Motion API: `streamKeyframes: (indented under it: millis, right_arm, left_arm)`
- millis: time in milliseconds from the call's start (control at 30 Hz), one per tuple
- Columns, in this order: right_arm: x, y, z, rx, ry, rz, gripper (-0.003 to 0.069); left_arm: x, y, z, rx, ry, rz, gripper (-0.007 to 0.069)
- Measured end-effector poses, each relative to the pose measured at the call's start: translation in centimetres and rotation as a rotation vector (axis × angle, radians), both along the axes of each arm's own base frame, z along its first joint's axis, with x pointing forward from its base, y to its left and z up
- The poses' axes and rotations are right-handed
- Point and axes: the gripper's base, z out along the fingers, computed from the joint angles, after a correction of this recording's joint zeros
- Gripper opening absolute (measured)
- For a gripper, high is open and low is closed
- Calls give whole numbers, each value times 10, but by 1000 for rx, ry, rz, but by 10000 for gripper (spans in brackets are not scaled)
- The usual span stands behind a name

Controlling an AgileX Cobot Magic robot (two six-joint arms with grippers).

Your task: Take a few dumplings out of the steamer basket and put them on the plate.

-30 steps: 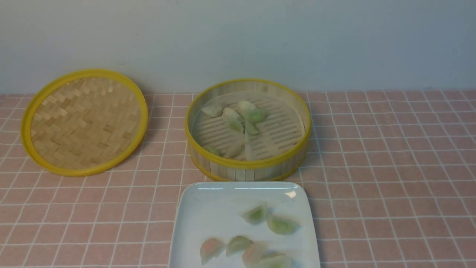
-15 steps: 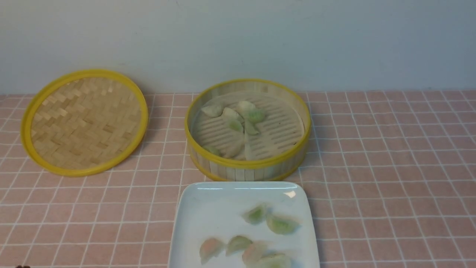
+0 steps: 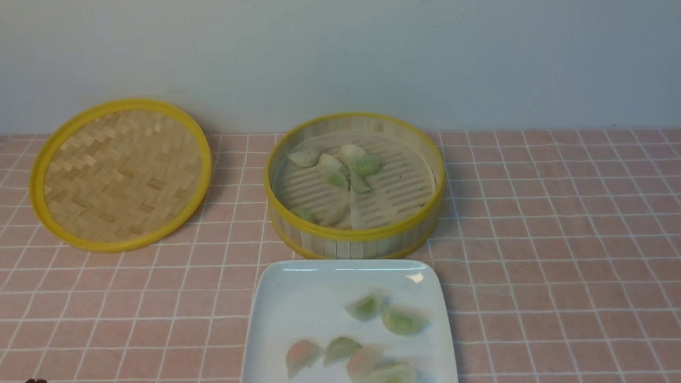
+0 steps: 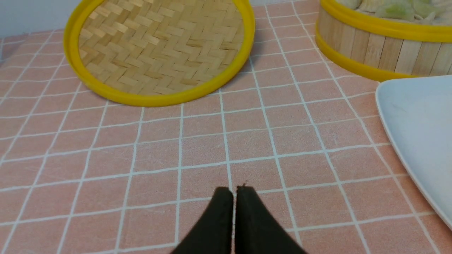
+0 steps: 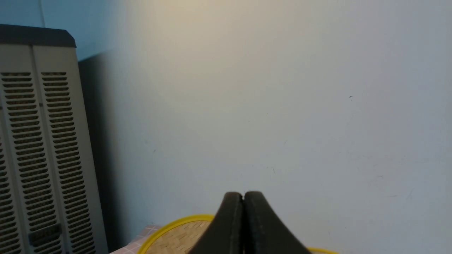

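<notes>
With both the left gripper (image 4: 233, 192) and right gripper (image 5: 243, 197) pressed together and empty, and dumplings (image 3: 340, 165) clustered at centre frame in the basket (image 3: 355, 234), a grab could squash neighbours or crowd the plate (image 3: 287, 298) below.
</notes>
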Motion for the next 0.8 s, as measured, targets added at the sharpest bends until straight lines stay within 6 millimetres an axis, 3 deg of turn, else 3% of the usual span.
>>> streamKeyframes:
  millis: [800]
  right_arm:
    - [-3,4,-1,5,22,61,-13]
  left_arm:
    - [0,0,0,0,0,0,-6]
